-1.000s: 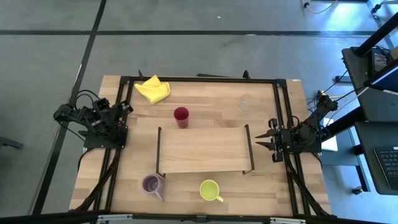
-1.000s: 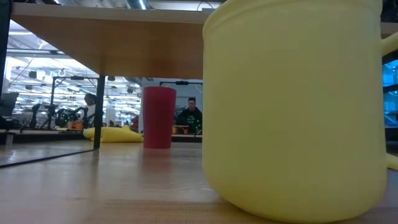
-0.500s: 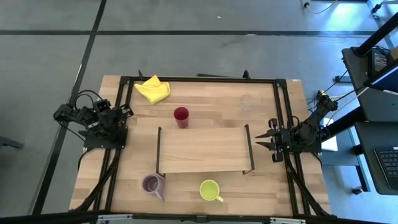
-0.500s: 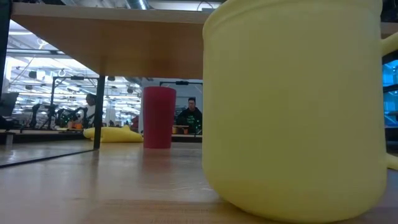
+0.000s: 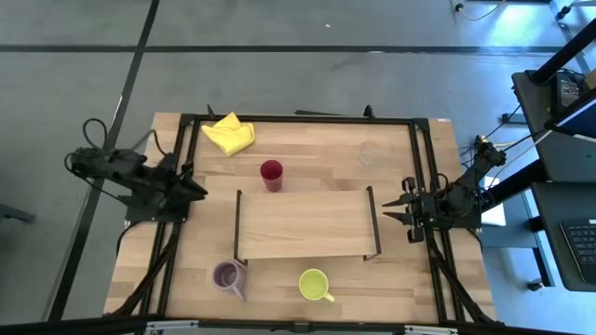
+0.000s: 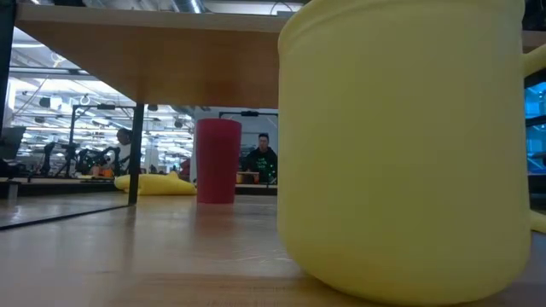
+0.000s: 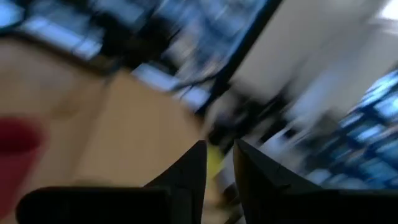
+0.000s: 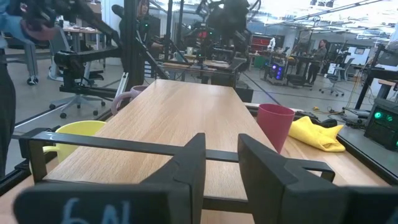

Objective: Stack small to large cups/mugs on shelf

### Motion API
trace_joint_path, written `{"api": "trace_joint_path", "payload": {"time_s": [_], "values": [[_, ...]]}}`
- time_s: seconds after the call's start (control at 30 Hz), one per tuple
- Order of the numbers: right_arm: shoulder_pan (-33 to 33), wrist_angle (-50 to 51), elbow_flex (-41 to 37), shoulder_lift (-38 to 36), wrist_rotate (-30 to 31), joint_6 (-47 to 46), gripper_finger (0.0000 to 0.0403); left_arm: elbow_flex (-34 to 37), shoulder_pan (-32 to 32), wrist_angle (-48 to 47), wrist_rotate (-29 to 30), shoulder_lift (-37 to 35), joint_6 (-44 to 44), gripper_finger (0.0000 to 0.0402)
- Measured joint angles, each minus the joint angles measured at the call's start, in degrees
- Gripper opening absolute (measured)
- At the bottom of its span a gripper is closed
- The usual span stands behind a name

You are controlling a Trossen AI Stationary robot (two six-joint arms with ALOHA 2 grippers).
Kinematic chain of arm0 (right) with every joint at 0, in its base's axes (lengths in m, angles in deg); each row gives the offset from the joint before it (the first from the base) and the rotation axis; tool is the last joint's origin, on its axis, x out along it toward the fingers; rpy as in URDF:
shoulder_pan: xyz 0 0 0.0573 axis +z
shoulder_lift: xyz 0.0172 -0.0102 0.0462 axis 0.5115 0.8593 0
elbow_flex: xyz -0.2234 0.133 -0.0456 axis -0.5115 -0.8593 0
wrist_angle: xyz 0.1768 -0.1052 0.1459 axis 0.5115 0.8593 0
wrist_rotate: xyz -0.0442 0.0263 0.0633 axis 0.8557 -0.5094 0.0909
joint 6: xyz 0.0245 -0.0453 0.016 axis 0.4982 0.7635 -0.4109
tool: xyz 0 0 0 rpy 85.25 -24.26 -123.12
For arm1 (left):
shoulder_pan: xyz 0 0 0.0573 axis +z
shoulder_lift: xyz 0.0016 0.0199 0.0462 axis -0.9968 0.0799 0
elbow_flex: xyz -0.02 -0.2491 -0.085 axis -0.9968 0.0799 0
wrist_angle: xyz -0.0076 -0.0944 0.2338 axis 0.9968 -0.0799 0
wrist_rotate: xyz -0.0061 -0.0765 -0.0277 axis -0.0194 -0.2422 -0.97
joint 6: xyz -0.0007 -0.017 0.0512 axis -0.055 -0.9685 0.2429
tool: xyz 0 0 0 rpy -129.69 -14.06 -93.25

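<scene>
Nearest the front edge of the light-wood tabletop point(image 5: 410, 149), a yellow-green handled mug point(image 5: 314, 284) stands upright close to the middle of that edge, with a purple handled mug point(image 5: 226, 274) beside it toward the front-left corner. Behind them, the low light-wood shelf with thin black metal end frames point(image 5: 307, 225) sits at the centre of the tabletop, its board bare. At the tabletop's right edge the right gripper point(image 5: 395, 207) hovers just outside the shelf's right end frame, its two dark fingers point(image 8: 193, 163) a narrow gap apart and holding nothing. At the left edge the left gripper point(image 5: 197, 190) points inward toward the shelf's left end frame; its dark fingers point(image 7: 189, 171) stand slightly parted and empty. Just behind the shelf's far left corner stands the taller red handleless cup point(image 5: 271, 173), upright. Farther back, a small clear glass point(image 5: 369, 152) stands toward the far-right corner, and a crumpled yellow cloth point(image 5: 229, 134) lies at the far edge near the far-left corner. A person point(image 6: 261, 160) shows in the room beyond.
</scene>
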Motion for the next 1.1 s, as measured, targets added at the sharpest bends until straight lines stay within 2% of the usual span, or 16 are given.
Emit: {"api": "trace_joint_path", "payload": {"time_s": [0.07,0.2,0.3,0.5,0.7,0.83,0.97,1.03,1.1], "values": [[0.0,0.0,0.0,0.0,0.0,0.0,0.0096,-2.5,0.0,-4.8,0.3,3.4,1.5,0.0074],[0.0,0.0,0.0,0.0,0.0,0.0,0.0096,-5.8,0.0,-2.1,-2.9,12.1,6.2,0.0074],[0.0,0.0,0.0,0.0,0.0,0.0,0.0096,-8.9,0.9,-2.1,-0.4,20.4,11.1,0.0074],[0.0,0.0,0.0,0.0,0.0,0.0,0.0096,-18.4,7.2,-4.9,-0.8,34.0,20.2,0.0074],[0.0,0.0,0.0,0.0,0.0,0.0,0.0096,-24.4,18.2,-10.5,-8.5,43.8,33.4,0.0074],[0.0,0.0,0.0,0.0,0.0,0.0,0.0096,-25.8,27.7,-11.9,-17.4,50.9,41.5,0.0074],[0.0,0.0,0.0,0.0,0.0,0.0,0.0096,-25.9,34.7,-12.3,-22.8,57.0,46.0,0.0074],[0.0,0.0,0.0,0.0,0.0,0.0,0.0096,-26.0,36.7,-11.0,-24.7,58.8,47.7,0.0074],[0.0,0.0,0.0,0.0,0.0,0.0,0.0096,-27.3,38.2,-10.6,-24.2,60.5,49.0,0.0074]]}}
